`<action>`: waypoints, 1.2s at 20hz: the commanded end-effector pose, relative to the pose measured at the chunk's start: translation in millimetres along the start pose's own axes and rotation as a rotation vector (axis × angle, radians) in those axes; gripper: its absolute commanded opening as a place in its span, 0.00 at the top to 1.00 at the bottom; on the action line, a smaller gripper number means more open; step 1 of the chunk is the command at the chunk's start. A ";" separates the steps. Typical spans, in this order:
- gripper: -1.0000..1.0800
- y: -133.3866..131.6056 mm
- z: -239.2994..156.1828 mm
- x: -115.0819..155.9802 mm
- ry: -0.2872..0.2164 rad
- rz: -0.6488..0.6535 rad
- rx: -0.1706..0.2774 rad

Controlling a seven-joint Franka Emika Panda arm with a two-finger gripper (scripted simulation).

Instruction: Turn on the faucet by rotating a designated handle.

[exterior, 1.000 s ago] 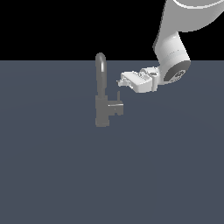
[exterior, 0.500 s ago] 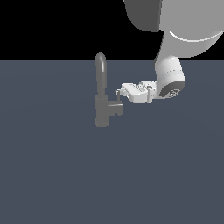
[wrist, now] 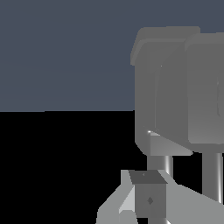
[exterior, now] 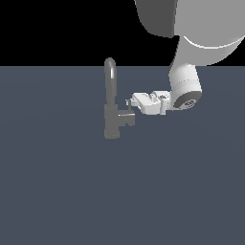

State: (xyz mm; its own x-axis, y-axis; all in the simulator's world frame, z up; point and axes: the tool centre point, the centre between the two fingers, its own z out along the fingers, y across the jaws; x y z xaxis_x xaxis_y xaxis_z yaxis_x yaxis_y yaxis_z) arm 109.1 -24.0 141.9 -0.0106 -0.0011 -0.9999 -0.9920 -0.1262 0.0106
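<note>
The dull-grey faucet stands upright with its thin arched spout above a thicker base. Its handle is a short stub pointing from the base toward the exterior view's right. My gripper reaches in level from that side, fingers together with nothing between them, tips just above the stub's end; whether they touch it I cannot tell. In the wrist view the faucet's grey body fills the right part of the frame close up, with my fingertips right in front of it.
The faucet stands on a flat slate-blue surface that ends at a black background. My bulky white arm hangs above, on the exterior view's right of the faucet.
The gripper has come down and slightly toward the faucet, from level with the upper spout to just above the handle's end. The faucet and handle look unmoved.
</note>
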 end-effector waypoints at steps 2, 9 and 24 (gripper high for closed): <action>1.00 4.8 -0.1 -1.4 0.000 0.000 0.000; 1.00 17.0 0.0 -4.4 0.000 0.000 0.000; 1.00 45.7 0.1 -11.7 0.000 -0.001 0.000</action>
State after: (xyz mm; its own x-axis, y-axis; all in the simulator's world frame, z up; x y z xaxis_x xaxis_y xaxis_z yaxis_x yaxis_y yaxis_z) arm 69.8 -28.7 156.3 0.0002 -0.0043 -1.0000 -0.9927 -0.1206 0.0004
